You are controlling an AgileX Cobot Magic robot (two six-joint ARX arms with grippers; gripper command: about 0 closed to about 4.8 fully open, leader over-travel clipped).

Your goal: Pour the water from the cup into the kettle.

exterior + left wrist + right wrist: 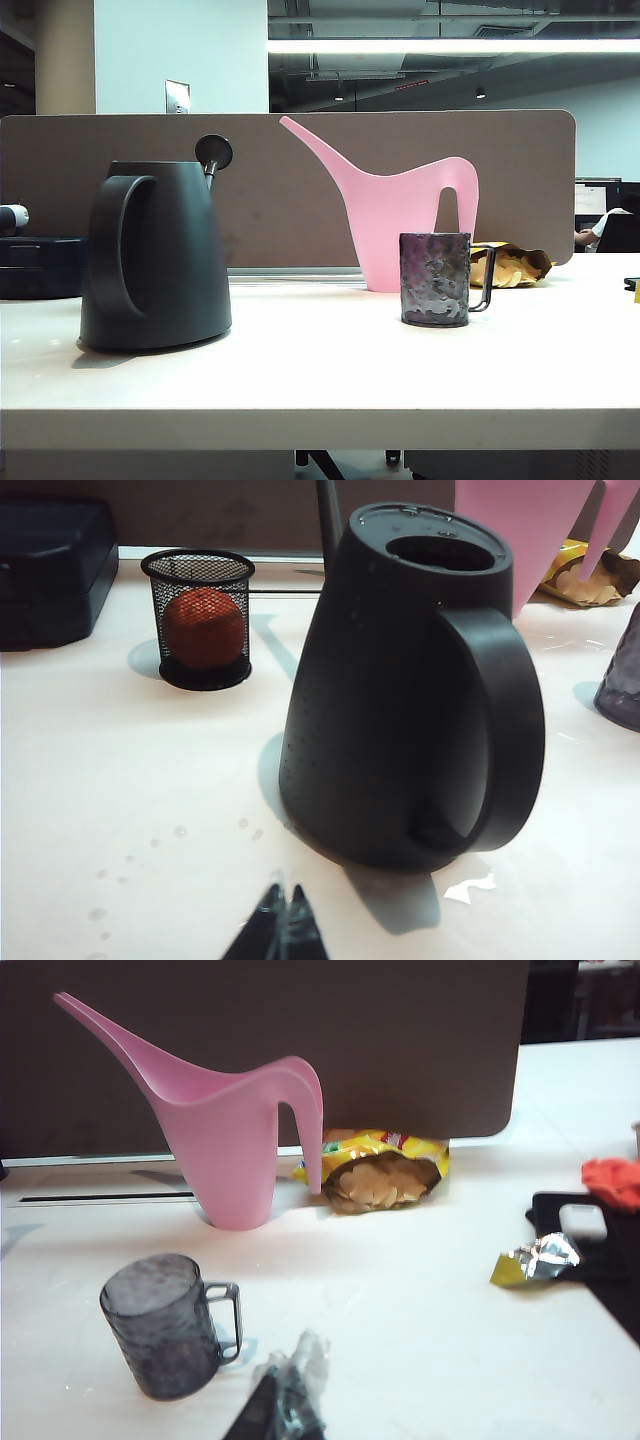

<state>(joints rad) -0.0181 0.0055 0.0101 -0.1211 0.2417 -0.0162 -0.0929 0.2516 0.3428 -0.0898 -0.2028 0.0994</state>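
Left to right: your left gripper (282, 920) hangs low over the worktop (120, 810), fingertips together and empty; the kettle (410, 690) stands upright just ahead of it, mouth uncovered, droplets on the surface nearby. Your right gripper (285, 1400) is likewise closed on nothing; the cup (165, 1325) sits upright near it, ahead and to one side, handle facing the gripper, with the pink watering can (225, 1130) farther beyond. Neither vessel is held. Whether the pour is done or still ahead cannot be judged: the cup's contents are not discernible.
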